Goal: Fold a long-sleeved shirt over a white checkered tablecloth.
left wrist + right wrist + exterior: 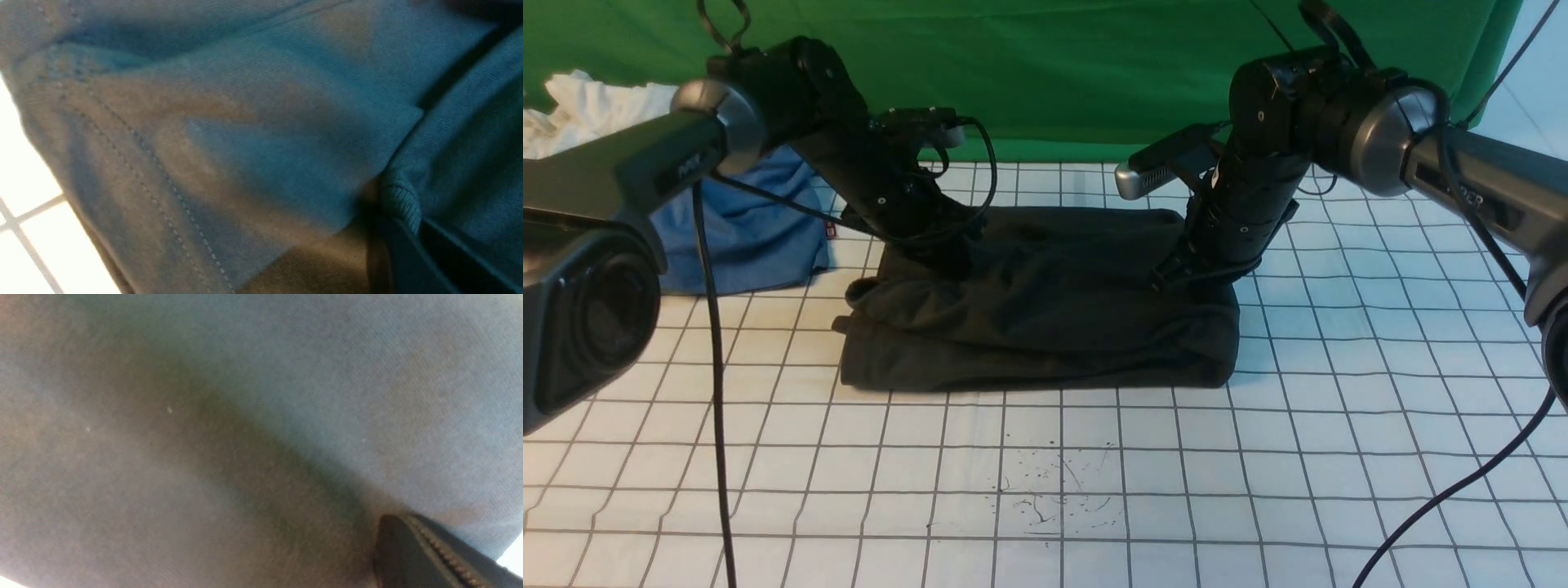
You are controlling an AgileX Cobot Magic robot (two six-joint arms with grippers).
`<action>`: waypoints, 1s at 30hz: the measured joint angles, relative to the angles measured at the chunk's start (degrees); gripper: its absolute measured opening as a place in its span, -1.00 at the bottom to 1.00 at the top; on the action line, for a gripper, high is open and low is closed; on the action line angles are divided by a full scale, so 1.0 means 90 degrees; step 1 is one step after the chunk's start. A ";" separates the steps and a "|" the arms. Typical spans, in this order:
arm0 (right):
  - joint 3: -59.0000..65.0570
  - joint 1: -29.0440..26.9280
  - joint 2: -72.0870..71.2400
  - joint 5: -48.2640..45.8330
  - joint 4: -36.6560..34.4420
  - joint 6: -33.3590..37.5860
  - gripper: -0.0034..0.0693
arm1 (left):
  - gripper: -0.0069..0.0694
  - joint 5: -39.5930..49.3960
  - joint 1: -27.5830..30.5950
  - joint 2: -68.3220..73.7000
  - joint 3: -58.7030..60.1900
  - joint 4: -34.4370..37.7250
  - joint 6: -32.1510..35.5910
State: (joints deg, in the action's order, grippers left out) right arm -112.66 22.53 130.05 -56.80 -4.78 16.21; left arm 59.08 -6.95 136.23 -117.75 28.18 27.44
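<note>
- Long-sleeved shirt (1045, 302), black, lies bunched into a broad rectangular bundle on the white checkered tablecloth (1339, 367); sleeves not seen spread out, so judged already folded in
- Left gripper (943, 249) buried in the far left part of the bundle; jaws closed down to almost nothing, and the left wrist view shows only stitched hem and a ribbed edge pressed close, so it reads as pinching shirt fabric
- Right gripper (1176, 273) set into the far right part of the bundle; jaws fully closed; right wrist view is filled with dark cloth against one finger (429, 555), so a grip on cloth is likely, though the pinch itself is hidden
- Bundle edge nearest the camera lies well apart from both jaws and looks rounded, not flat
- Progress, as a judgement: mid-to-late; width reduced, one lengthwise fold probably left, then flattening
- Blue garment (752, 237) sits beyond the left jaws, apart from the shirt; ink specks (1054, 490) on the cloth nearer the camera
</note>
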 joint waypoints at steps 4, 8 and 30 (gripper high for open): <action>0.0000 0.0000 0.0000 0.0000 0.0000 0.0000 -0.87 | -0.87 -0.0119 0.0064 -0.0234 -0.0010 -0.0163 0.0013; 0.0000 0.0000 0.0000 0.0028 0.0000 0.0000 -0.87 | -0.87 -0.0149 0.0253 -0.0454 -0.0271 -0.0244 0.0013; -0.0008 0.0012 0.0000 0.0141 -0.0053 0.0000 -0.87 | 0.34 0.0347 0.0759 -0.0041 -0.0675 -0.0381 -0.0059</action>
State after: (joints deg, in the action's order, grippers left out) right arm -112.73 22.64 130.05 -55.54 -5.25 16.21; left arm 62.21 -0.11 135.86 -123.82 24.75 26.91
